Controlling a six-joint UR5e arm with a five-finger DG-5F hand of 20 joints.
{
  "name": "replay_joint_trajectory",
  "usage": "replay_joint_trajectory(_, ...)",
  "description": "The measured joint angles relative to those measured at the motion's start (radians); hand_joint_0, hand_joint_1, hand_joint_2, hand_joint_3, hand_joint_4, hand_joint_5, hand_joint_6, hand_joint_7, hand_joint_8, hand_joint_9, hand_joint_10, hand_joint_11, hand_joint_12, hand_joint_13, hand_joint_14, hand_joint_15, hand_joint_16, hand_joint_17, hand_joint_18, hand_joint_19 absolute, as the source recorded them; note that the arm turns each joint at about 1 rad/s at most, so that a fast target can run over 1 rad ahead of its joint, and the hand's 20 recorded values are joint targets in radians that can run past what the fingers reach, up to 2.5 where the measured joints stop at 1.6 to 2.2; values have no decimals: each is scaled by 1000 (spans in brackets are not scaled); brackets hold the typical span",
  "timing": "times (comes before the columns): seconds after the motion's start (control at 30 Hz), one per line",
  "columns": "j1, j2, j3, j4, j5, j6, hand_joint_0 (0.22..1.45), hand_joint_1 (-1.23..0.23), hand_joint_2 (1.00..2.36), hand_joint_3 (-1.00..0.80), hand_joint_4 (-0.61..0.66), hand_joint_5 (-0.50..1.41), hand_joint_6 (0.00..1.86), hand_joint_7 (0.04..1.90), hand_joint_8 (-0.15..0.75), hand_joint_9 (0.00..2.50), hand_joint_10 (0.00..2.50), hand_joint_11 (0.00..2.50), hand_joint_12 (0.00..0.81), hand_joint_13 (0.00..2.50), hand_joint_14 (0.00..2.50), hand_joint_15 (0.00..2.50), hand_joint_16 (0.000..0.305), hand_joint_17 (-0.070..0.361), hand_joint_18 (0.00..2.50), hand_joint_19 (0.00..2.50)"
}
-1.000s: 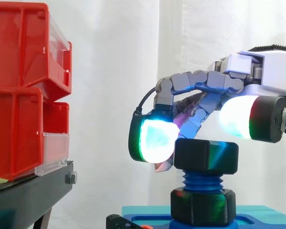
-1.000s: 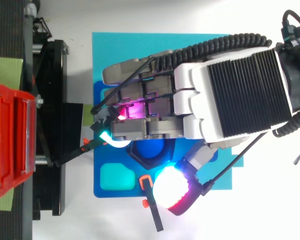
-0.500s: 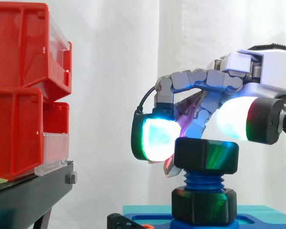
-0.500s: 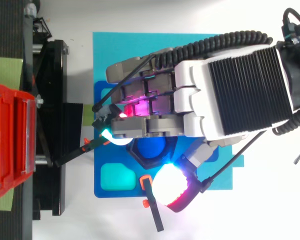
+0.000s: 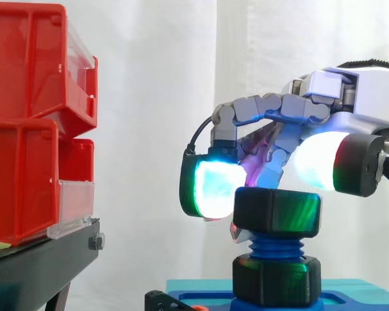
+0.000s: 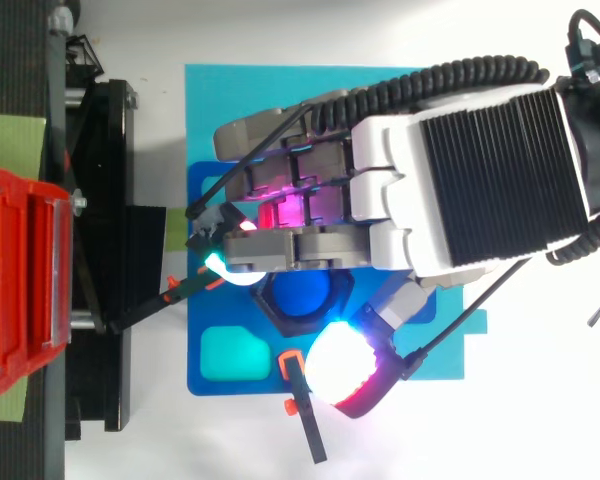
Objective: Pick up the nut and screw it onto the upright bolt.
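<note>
Side view, black hex nut (image 5: 277, 210) on blue threaded bolt (image 5: 275, 247), hand (image 5: 298, 110) grip unclear

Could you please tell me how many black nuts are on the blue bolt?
2. The upper nut is at the top of the bolt, just below the hand; the lower nut is at the bolt's base.

The hand (image 6: 410, 190) reached in from the right edge of both views, palm facing down and ribbed back turned up toward the top camera. The fingers (image 5: 272, 110) were curled forward and downward, with the thumb (image 5: 324, 162) set opposite them on the near side. The leading fingertip pad (image 5: 211, 188) glowed cyan-green, the thumb pad white, and an inner pad magenta. The pads were not closed round the upper part of the nut (image 5: 277, 210).
</note>
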Motion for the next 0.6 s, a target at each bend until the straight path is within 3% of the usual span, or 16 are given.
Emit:
replay_joint_trajectory(0.1, -5, 0, 0, 0, -10, -3, 529, -268, 1000, -500, 242, -19, 505, 1039, 231, 1137, 0, 0, 148, 904, 0, 0, 10, 21, 602, 0)
replay_joint_trajectory(0.3, -20, 0, 0, 1, -37, -4, 526, -264, 1000, -500, 246, -32, 504, 957, 231, 1101, 0, 0, 152, 888, 0, 0, 10, 23, 584, 0)
replay_joint_trajectory(0.47, -33, 0, 0, -2, -50, -4, 527, -268, 1000, -500, 235, -1, 505, 1133, 237, 1129, 0, 0, 149, 898, 0, 0, 10, 22, 585, 0)
replay_joint_trajectory(0.6, -47, 0, 0, -10, -60, -4, 532, -275, 1000, -500, 157, 36, 505, 1302, 235, 1177, 0, 0, 142, 938, 0, 0, 9, 21, 626, 0)
